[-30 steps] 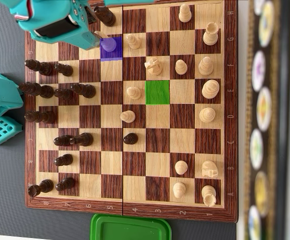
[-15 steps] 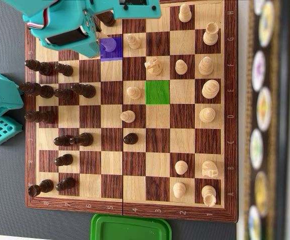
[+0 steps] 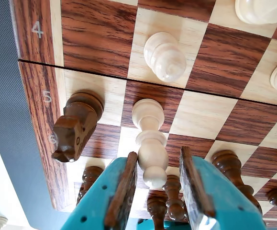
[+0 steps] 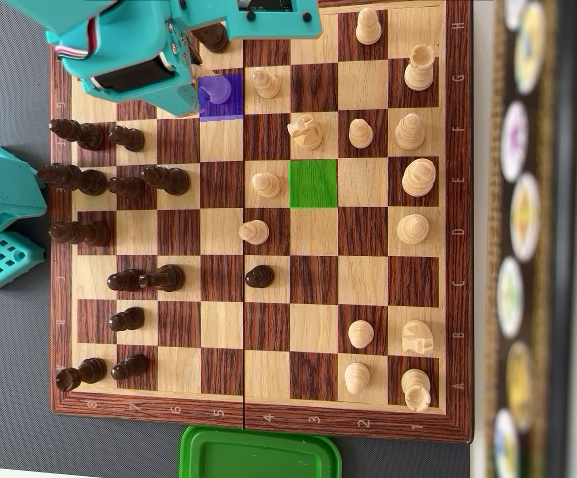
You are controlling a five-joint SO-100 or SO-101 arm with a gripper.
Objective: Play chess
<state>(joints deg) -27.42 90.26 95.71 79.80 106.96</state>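
Observation:
A tall pale chess piece (image 3: pixel 151 143) stands between my two teal fingers with brown pads. My gripper (image 3: pixel 158 154) is open: the left pad (image 3: pixel 124 191) is close against the piece, and the right pad (image 3: pixel 192 184) stands off with a gap. In the overhead view this piece (image 4: pixel 218 90) sits on a purple-tinted square near the top of the wooden chessboard (image 4: pixel 454 229), with my gripper (image 4: pixel 196 92) just left of it. One square is tinted green (image 4: pixel 313 184) and holds no piece.
A dark knight (image 3: pixel 76 127) stands just left of the held-around piece, and a pale pawn (image 3: pixel 164 56) one square beyond it. Dark pieces (image 4: pixel 119 184) crowd the board's left columns, pale ones (image 4: pixel 413 179) the right. A green lid (image 4: pixel 258 453) lies below the board.
Over the last second my arm moved only slightly, with the fingers already at the piece on the purple square. No piece has moved.

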